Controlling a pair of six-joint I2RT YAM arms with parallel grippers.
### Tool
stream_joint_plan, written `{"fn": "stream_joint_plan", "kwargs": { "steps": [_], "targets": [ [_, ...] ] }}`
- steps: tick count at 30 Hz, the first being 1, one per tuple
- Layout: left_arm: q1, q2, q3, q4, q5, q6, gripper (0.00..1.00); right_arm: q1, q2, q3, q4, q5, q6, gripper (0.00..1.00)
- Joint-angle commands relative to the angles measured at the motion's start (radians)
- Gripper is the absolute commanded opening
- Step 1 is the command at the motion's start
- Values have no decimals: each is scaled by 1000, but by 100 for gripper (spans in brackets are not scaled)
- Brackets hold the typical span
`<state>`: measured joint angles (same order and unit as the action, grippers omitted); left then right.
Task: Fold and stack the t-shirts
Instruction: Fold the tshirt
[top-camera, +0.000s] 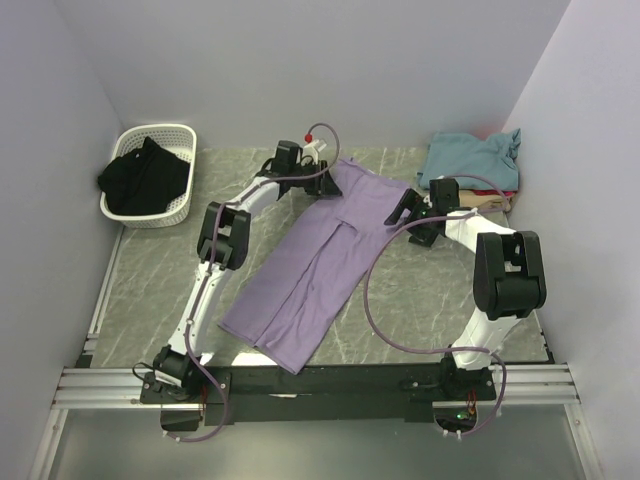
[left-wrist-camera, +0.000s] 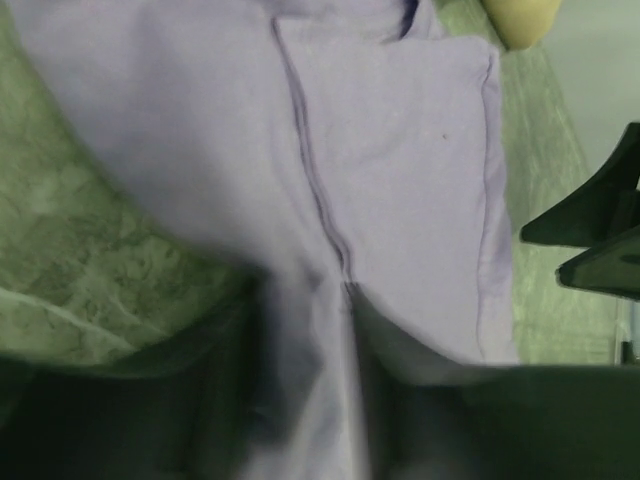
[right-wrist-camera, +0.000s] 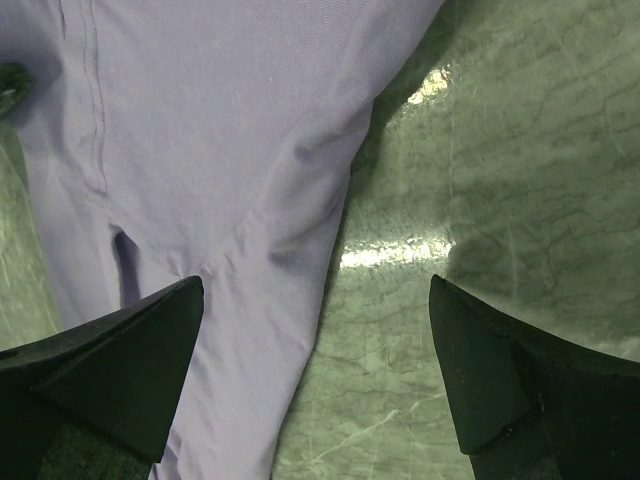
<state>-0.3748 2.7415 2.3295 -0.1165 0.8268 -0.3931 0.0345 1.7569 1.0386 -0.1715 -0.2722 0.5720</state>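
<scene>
The lavender t-shirt (top-camera: 318, 262) lies on the table as a long strip, its sides folded in, running diagonally from back centre to front left. My left gripper (top-camera: 322, 168) is at its far left corner. In the left wrist view a ridge of lavender t-shirt (left-wrist-camera: 400, 150) fabric lies between the blurred dark fingers of the left gripper (left-wrist-camera: 305, 400). My right gripper (top-camera: 405, 212) hangs open over the shirt's far right edge. In the right wrist view the right gripper (right-wrist-camera: 316, 290) straddles the lavender t-shirt (right-wrist-camera: 220, 130) hem and bare table. A teal t-shirt (top-camera: 470, 158) tops a pile at the back right.
A white basket (top-camera: 182, 131) holding dark clothes stands at the back left. Red and tan cloth (top-camera: 492, 201) show under the teal shirt in the pile. The green marbled table (top-camera: 420, 290) ends at a metal rail in front; walls close in on three sides.
</scene>
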Motion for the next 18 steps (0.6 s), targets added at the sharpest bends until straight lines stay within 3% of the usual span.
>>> {"fn": "stream_joint_plan", "kwargs": {
  "steps": [1,4,6,12,18],
  "targets": [
    [-3,27,8,20,14,-42,30,-5,-16,-9,23,-9,0,100],
    [-1,30,11,24,-6,-56,24,-7,-27,-17,20,-9,-4,100],
    [2,27,7,38,-32,-75,14,-7,-31,-22,15,-7,-9,100],
    [40,24,7,74,-97,-130,4,-7,-68,-54,21,-9,-6,100],
    [100,9,-1,106,-127,-167,2,-5,-112,-77,10,-9,-4,100]
  ]
}}
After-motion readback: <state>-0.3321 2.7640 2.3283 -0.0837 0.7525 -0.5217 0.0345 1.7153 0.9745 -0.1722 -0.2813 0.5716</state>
